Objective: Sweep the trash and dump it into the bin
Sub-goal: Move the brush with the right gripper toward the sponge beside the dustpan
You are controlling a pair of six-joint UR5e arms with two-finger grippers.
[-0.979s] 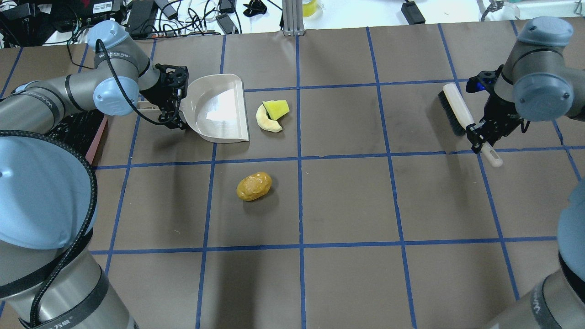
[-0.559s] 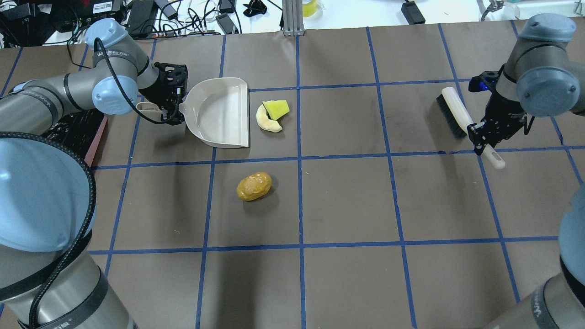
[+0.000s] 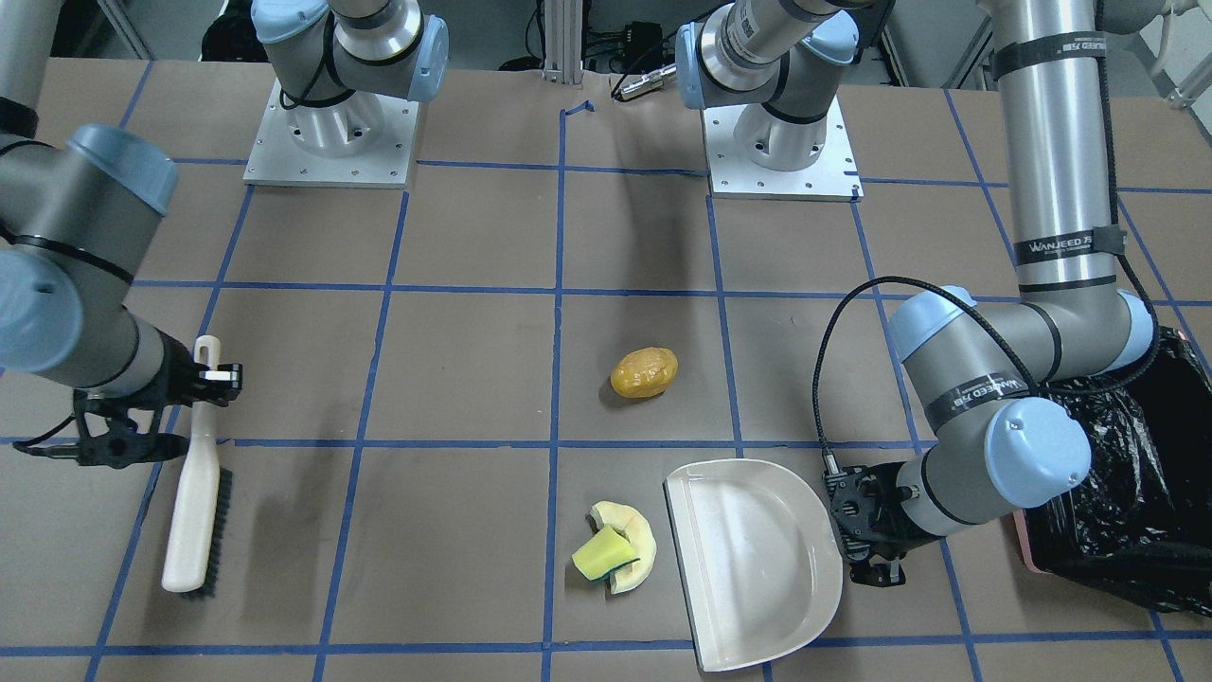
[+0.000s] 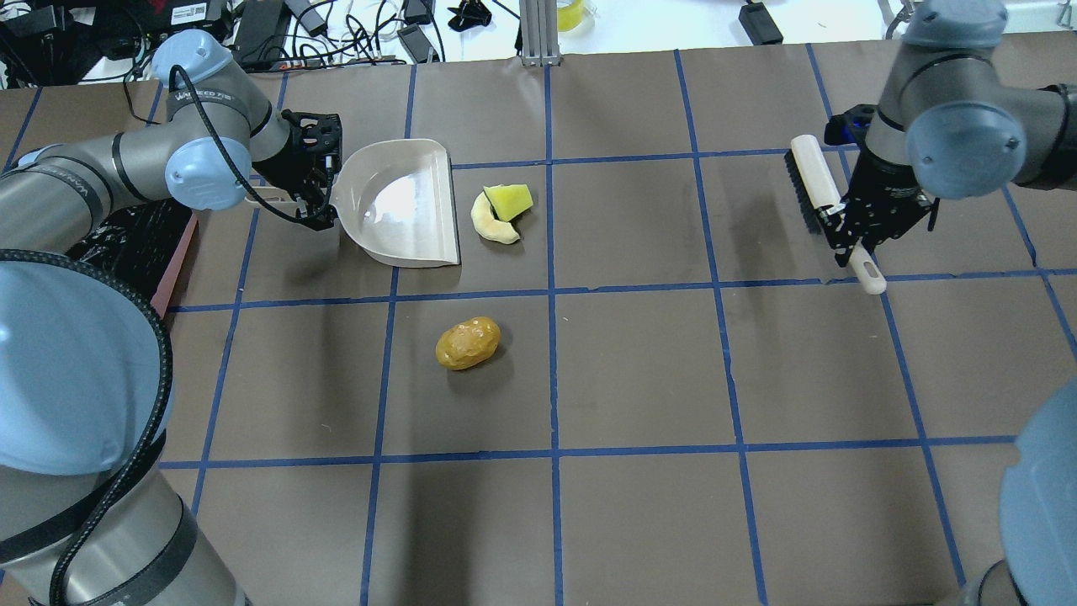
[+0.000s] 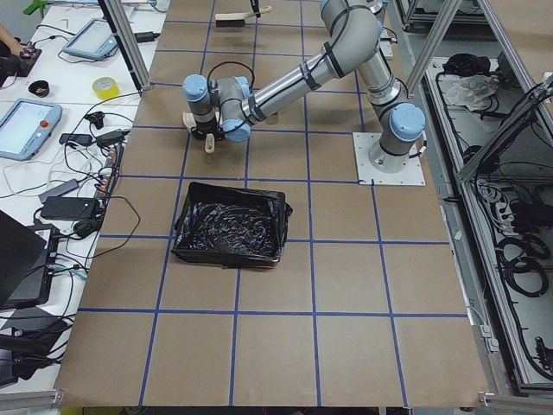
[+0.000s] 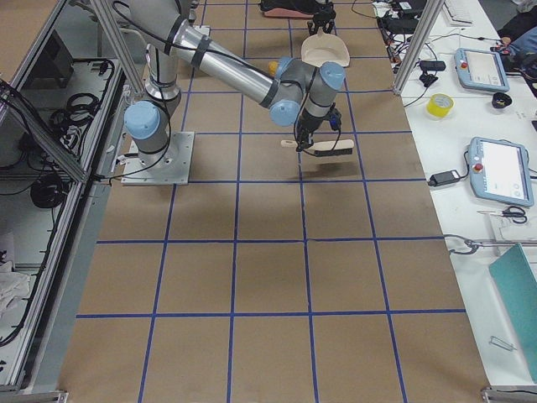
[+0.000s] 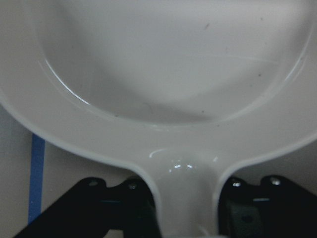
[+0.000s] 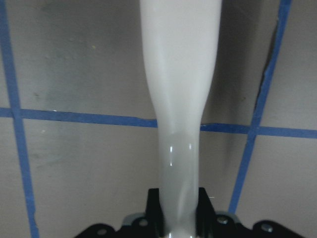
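The trash lies on the brown table: a golden-brown lump [image 4: 468, 342] [image 3: 644, 372] and, farther back, a pale peel [image 4: 488, 227] [image 3: 644, 542] with a yellow-green sponge piece [image 4: 511, 201] [image 3: 597, 559] on it. My left gripper [image 4: 313, 202] [image 3: 866, 535] is shut on the handle of a beige dustpan [image 4: 404, 206] [image 3: 753, 559] [image 7: 168, 74], whose open edge is just left of the peel. My right gripper [image 4: 850, 238] [image 3: 204, 374] [image 8: 179, 213] is shut on the handle of a white brush [image 4: 810, 179] [image 3: 194, 502] [image 8: 181, 99] far to the right. The bin [image 3: 1127, 493] [image 5: 229, 225], pink-sided with a black bag, sits at the table's left edge.
Blue tape lines grid the table. Cables and power bricks [image 4: 278, 25] lie beyond the far edge. The arm bases [image 3: 781, 142] stand at the robot's side. My left arm [image 4: 92, 181] hangs over the bin.
My right gripper has carried the brush left and a little farther back, turning it more upright. The dustpan has shifted and tilted slightly in my left gripper. The trash has not moved.
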